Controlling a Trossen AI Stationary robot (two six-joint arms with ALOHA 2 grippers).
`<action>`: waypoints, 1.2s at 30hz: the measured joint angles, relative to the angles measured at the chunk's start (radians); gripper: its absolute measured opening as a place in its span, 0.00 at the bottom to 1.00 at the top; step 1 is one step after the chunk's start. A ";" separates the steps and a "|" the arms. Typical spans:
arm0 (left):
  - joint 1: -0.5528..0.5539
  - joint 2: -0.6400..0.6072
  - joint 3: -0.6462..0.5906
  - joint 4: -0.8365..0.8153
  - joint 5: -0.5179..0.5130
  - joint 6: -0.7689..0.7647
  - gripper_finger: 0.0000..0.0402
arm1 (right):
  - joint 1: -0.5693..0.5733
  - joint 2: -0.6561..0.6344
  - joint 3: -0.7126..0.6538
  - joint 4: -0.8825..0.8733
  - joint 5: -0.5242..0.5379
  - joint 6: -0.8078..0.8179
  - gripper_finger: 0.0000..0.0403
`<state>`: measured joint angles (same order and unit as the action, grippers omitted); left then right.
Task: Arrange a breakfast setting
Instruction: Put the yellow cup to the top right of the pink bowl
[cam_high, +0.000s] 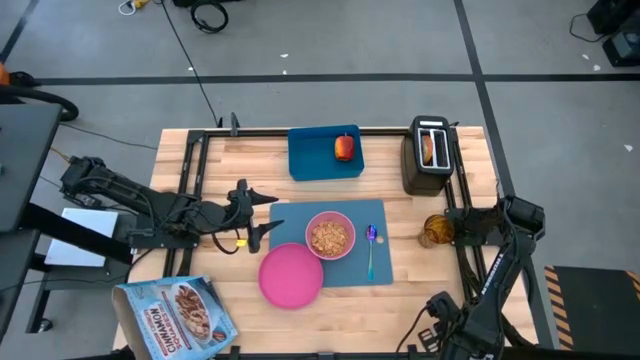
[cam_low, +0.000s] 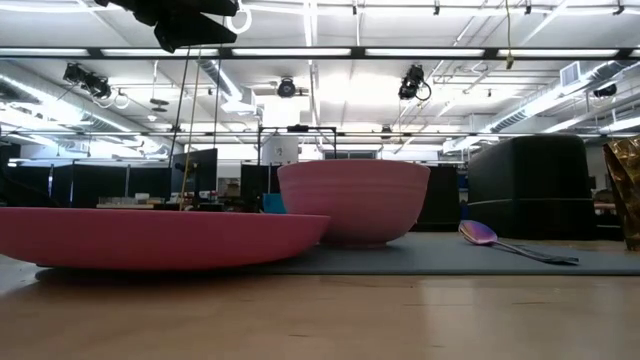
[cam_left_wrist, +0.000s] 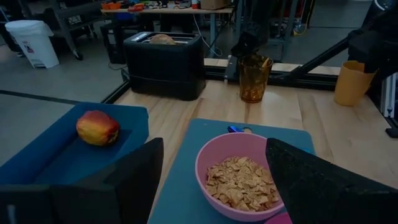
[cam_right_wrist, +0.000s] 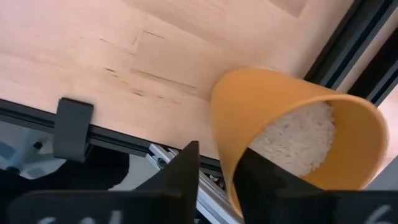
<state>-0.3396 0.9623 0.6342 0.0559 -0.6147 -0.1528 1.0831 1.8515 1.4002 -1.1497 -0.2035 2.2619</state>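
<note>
Slate-blue, the mat lies at the middle of the tabletop, and only part of the setting is on it. The pink bowl, filled with cereal flakes, sits toward its 12 o'clock edge. The teal-handled spoon lies at the bowl's 3 o'clock. The pink plate is at the bowl's 7 o'clock, hanging over the mat's edge onto bare wood.

The red apple rests in the blue tray at the bowl's 12 o'clock. The toast slice stands in the black toaster at about 2 o'clock. An amber glass stands off the mat at 3 o'clock.

The left gripper hovers at the bowl's 9 o'clock, its fingers spread and holding nothing. The right gripper is closing its fingers on the wall of the small orange cup, one inside the rim and one outside, near the tabletop's rail. The cup stands upright and carries a white granular filling.

Tilting the cup looks like the main hazard: if the wrist rolls or jolts in transit, the filling could spill onto the wood or the floor. A rim pinch may also let the cup swing.

If the left arm goes for the apple, a round fruit could squirt from the fingers or roll in the tray. A low pass toward 12 o'clock could clip the bowl and scatter cereal. The overhanging plate may skid if nudged.
</note>
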 joint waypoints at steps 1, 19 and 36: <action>0.000 0.000 0.000 0.000 0.000 0.000 0.72 | -0.001 0.000 0.000 -0.002 0.000 -0.011 0.22; 0.003 0.000 0.000 0.000 0.000 0.008 0.72 | -0.136 0.001 0.131 -0.138 0.014 -0.398 0.03; 0.042 0.000 0.000 -0.005 0.021 0.009 0.72 | -0.567 0.000 0.307 -0.430 0.421 -1.681 0.03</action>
<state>-0.2974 0.9619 0.6346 0.0509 -0.5939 -0.1440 0.5165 1.8511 1.7074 -1.5795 0.2178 0.5808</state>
